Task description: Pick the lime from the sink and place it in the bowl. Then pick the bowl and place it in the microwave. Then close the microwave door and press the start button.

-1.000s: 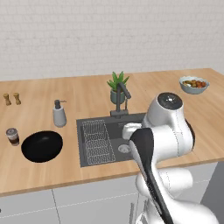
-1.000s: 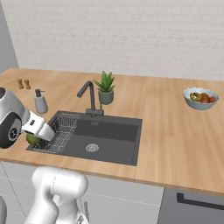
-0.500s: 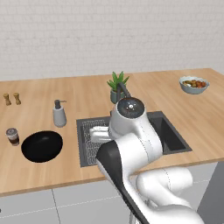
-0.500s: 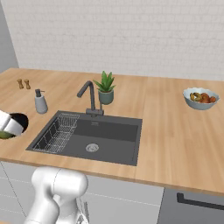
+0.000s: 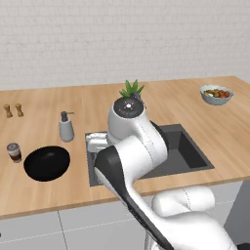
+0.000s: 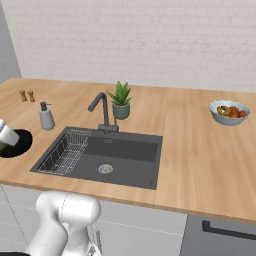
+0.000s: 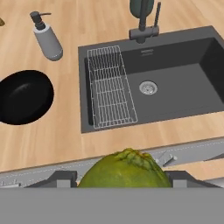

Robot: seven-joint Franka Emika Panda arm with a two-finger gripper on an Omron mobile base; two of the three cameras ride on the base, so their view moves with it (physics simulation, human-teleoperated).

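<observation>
Lime [image 7: 124, 168] clamped in gripper [image 7: 124, 177], fingertips hidden, bottom cut off; bowl [image 7: 24, 97] w/ left edge cropped.

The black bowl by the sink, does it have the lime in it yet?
No: the hand view shows the bowl empty, while the lime sits between the gripper's fingers.

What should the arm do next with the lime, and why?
Probably carry the lime farther over the black bowl, then lower it. The end effector holds the lime raised, and in the hand view the bowl sits off to one side, beside the sink.
</observation>
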